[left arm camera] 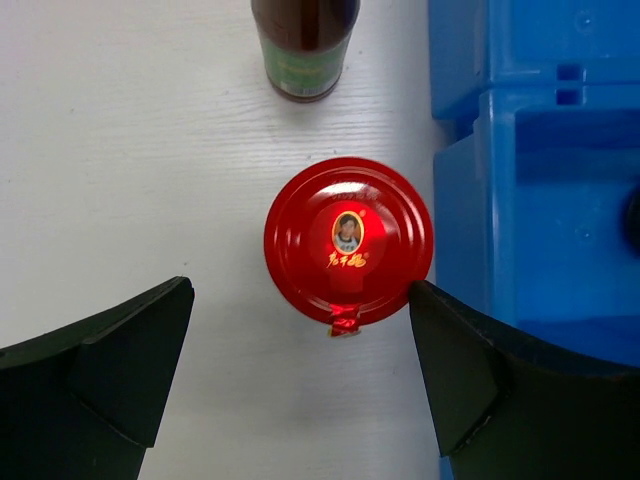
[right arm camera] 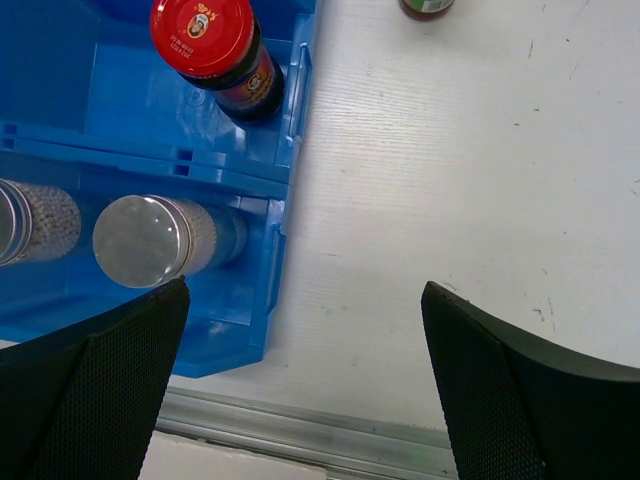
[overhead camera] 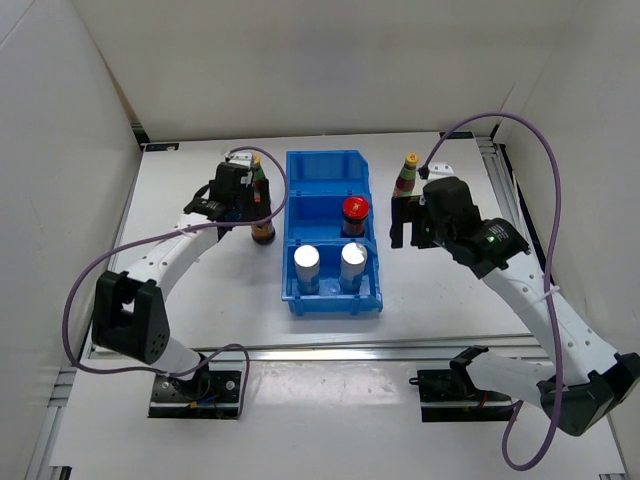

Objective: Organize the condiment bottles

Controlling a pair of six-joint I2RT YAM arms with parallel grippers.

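Note:
Two white silver-topped cylinders (overhead camera: 307, 258) (overhead camera: 353, 255) stand in the near compartment of the blue bin (overhead camera: 290, 215). A red-lidded jar (overhead camera: 354, 208) stands in the middle compartment. A second red-lidded jar (left arm camera: 348, 238) stands on the table left of the bin, with a slim dark bottle (left arm camera: 305, 50) just beyond it. My left gripper (left arm camera: 300, 290) hovers open over this jar, whose lid lies between the fingertips. My right gripper (right arm camera: 305, 290) is open over bare table right of the bin, holding nothing. Another slim yellow-capped bottle (overhead camera: 407, 175) stands beyond it.
The bin's far compartment (overhead camera: 325, 175) holds nothing. The bin wall (left arm camera: 540, 200) sits close to my left gripper's right finger. An aluminium rail (right arm camera: 300, 430) runs along the table's near edge. White walls enclose the table on the left, back and right.

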